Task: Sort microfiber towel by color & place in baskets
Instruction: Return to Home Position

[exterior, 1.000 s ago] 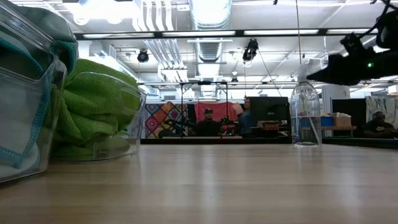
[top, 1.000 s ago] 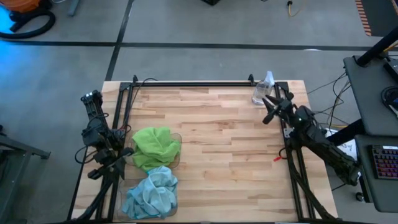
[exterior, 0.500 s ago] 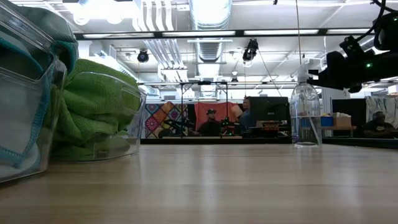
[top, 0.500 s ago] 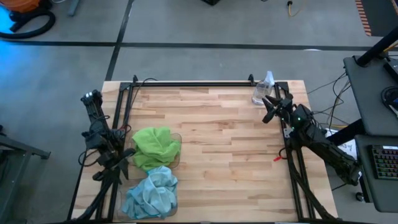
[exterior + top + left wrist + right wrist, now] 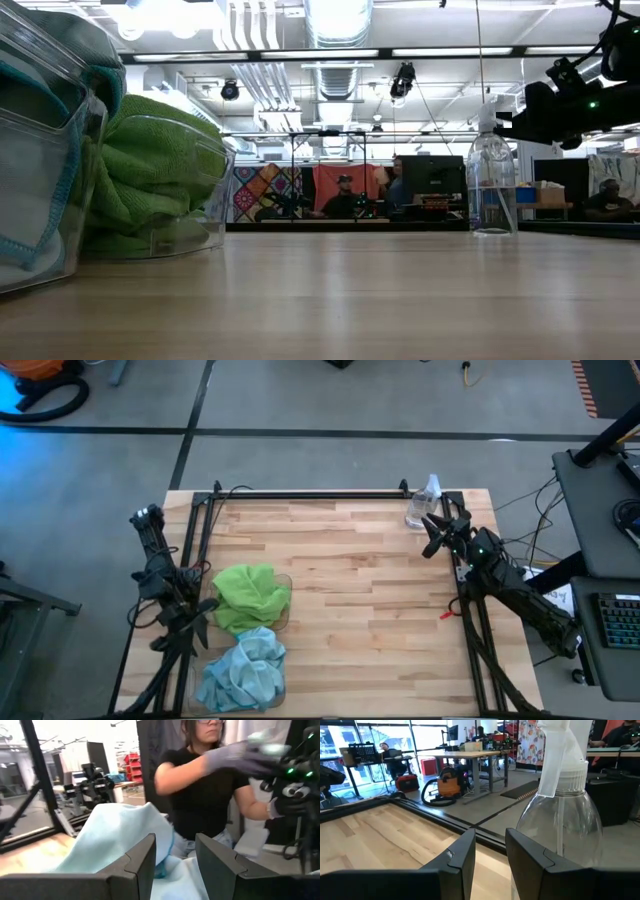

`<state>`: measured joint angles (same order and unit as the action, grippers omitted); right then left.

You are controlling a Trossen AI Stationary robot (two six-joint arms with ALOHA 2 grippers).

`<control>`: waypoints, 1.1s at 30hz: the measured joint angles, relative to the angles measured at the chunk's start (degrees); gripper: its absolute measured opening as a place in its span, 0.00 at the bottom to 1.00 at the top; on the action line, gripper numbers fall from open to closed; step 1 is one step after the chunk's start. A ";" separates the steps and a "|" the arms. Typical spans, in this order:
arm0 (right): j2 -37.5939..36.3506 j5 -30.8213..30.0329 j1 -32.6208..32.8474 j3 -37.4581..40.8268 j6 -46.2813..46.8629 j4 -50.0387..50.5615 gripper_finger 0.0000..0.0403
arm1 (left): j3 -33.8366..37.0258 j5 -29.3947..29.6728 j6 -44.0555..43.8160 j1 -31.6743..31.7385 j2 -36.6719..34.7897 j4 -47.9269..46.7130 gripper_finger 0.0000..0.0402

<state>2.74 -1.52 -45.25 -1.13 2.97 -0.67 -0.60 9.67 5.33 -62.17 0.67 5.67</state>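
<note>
Two clear bins stand touching at the lower left of the high view. The upper bin (image 5: pixel 289 605) holds heaped green towels (image 5: pixel 248 597), and the lower bin (image 5: pixel 35 240) holds blue towels (image 5: pixel 243 670). The left gripper (image 5: pixel 200 612) hangs at the bins' left edge, fingers slightly apart and empty. The right gripper (image 5: pixel 432 535), also slightly apart and empty, is at the wooden desk's (image 5: pixel 350 590) upper right, just beside a spray bottle (image 5: pixel 423 503). In the left wrist view a person (image 5: pixel 210 780) stands beyond the desk.

Left arm (image 5: pixel 158 572): dark, slim, jointed; black cables alongside.
Right arm (image 5: pixel 512 588): dark, jointed; small green light behind the jaws.
Left gripper (image 5: pixel 175 862), right gripper (image 5: pixel 490 855): matte dark-grey blocky fingers, angled inner faces.
</note>
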 joint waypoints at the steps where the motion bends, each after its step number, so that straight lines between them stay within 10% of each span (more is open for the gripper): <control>1: 0.00 0.00 0.00 0.00 0.01 0.01 0.25 | 0.00 0.43 0.63 0.17 0.09 -0.16 0.31; 13: 0.02 -0.02 0.00 0.00 0.01 0.00 0.25 | 0.02 1.73 -6.22 6.82 1.10 -1.87 0.31; 33: 0.00 -0.04 0.00 -0.04 0.01 0.02 0.25 | 0.04 -5.28 -6.40 58.74 8.04 -3.93 0.31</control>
<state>2.74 -1.56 -45.25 -1.17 2.98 -0.64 -0.56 4.38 -1.06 -3.42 8.71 1.74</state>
